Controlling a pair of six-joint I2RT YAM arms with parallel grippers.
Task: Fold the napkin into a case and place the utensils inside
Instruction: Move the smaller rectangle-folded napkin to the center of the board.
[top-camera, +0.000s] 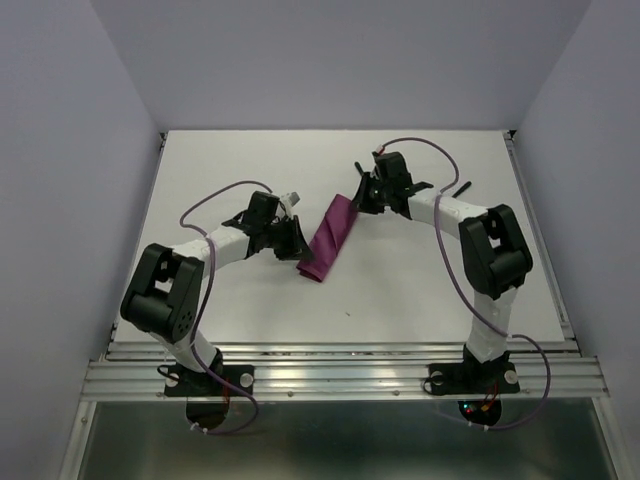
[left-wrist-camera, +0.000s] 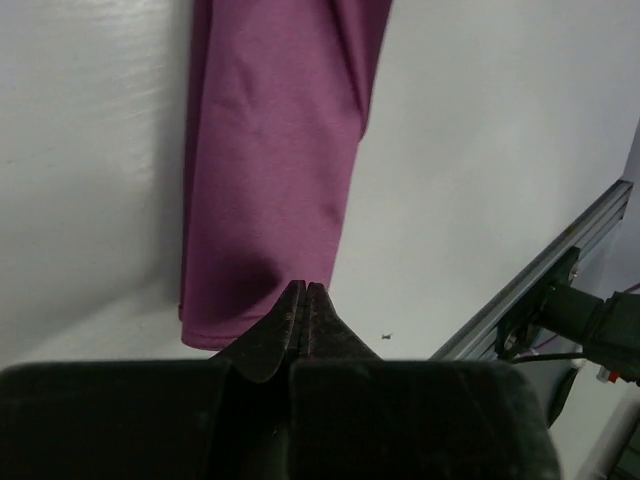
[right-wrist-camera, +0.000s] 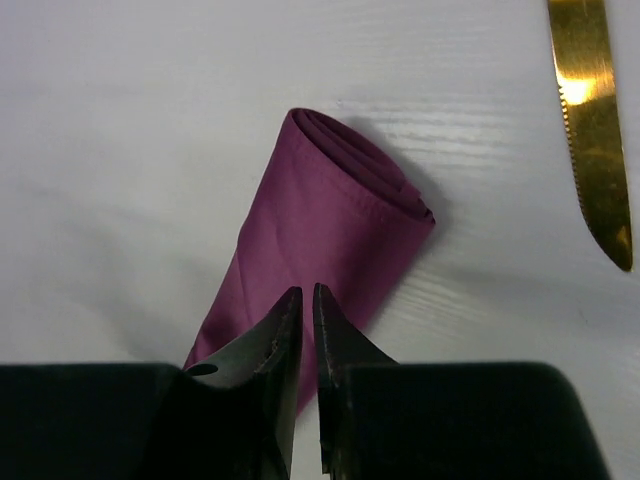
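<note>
Case (top-camera: 328, 240) folded, mid table (top-camera: 400, 290), lying 1-to-7 o'clock. Left gripper (left-wrist-camera: 303, 290) jaws pressed together over 7 o'clock end; right gripper (right-wrist-camera: 301, 295) jaws barely parted, empty. Next, we judge: fetch knife (right-wrist-camera: 590, 130) at 2 o'clock, slide inside.

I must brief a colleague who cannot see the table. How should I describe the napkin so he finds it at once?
On the white table, look between the left gripper and the right gripper. The napkin lies there slanted, folded into a long narrow strip. It alone is magenta cloth.
</note>
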